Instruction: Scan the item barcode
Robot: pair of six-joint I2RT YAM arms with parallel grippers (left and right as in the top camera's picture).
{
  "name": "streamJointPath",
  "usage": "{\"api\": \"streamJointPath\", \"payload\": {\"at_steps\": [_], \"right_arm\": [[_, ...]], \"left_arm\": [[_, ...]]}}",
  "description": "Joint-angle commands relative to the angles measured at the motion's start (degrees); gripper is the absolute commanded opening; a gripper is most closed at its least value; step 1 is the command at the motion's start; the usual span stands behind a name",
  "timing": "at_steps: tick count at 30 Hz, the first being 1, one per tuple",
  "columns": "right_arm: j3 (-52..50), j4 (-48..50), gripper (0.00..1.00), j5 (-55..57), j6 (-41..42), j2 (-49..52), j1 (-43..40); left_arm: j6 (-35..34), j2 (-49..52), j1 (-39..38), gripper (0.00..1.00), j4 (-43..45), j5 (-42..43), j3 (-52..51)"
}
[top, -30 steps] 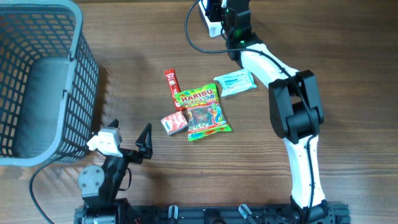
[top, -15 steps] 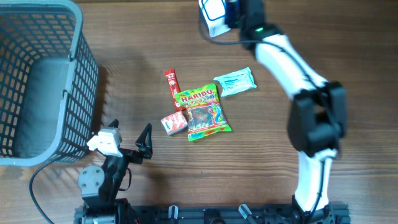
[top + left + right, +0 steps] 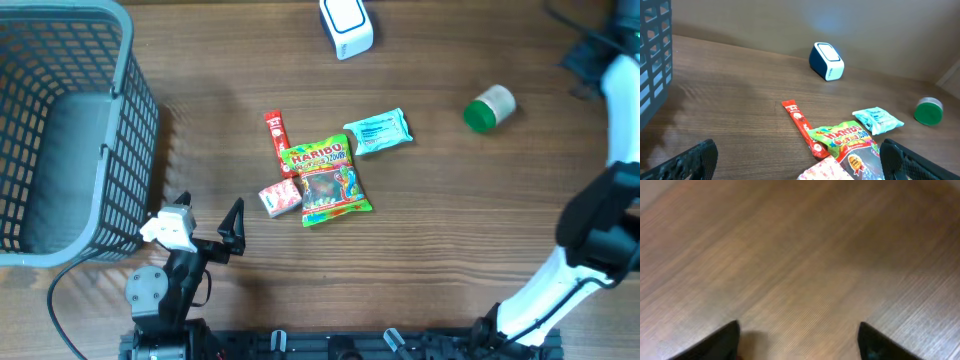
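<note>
A white-and-blue barcode scanner [image 3: 345, 25] stands at the far middle of the table, also in the left wrist view as the scanner [image 3: 826, 61]. A green-capped bottle [image 3: 489, 108] lies on its side to the right, apart from both grippers. In the middle lie a Haribo bag [image 3: 328, 180], a red stick pack [image 3: 274, 140], a pink packet [image 3: 281, 197] and a teal tissue pack [image 3: 378, 131]. My left gripper [image 3: 203, 228] rests open at the near left, nothing in it. My right gripper [image 3: 797, 345] is open over bare wood; its arm [image 3: 620, 100] runs along the right edge.
A grey mesh basket [image 3: 125, 130] fills the far left, with its wall [image 3: 652, 60] at the edge of the left wrist view. The right arm's cable is still in the overhead view.
The right arm swung from the scanner across to the table's right edge, its jaws spreading wider. The green-capped bottle now lies on the table at the right. The left arm has not moved.
</note>
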Motion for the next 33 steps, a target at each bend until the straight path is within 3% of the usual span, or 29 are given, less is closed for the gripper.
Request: {"api": "streamJointPath", "payload": {"at_steps": [1,5,10,14,22,27,33], "right_arm": [[-0.1,-2.4,0.98,-16.5,-2.8,1.7,0.6],[-0.1,-5.8,1.0,-20.9,-5.4,1.8,5.2],[-0.1,-9.0,1.0,-23.3,-0.6,1.8,11.4],[-0.2,-14.6,1.0,-15.3,23.7,3.2,16.3],[-0.2,-11.9,0.99,-10.6,48.5,10.3,20.3],[0.1,-6.2,1.0,-11.2,49.6,10.4,20.3],[0.2,-6.0,1.0,-8.6,46.9,10.4,20.2]], "left_arm": [[0.9,-0.1,0.3,1.0,-0.1,-0.3,-0.2],[0.9,-0.1,0.3,1.0,-0.1,-0.3,-0.2],[0.9,-0.1,0.3,1.0,-0.1,-0.3,-0.2],[0.9,-0.1,0.3,1.0,-0.1,-0.3,-0.2],[0.9,-0.1,0.3,1.0,-0.1,-0.3,-0.2],[0.9,-0.1,0.3,1.0,-0.1,-0.3,-0.2],[0.9,-0.1,0.3,1.0,-0.1,-0.3,-0.2]]}}
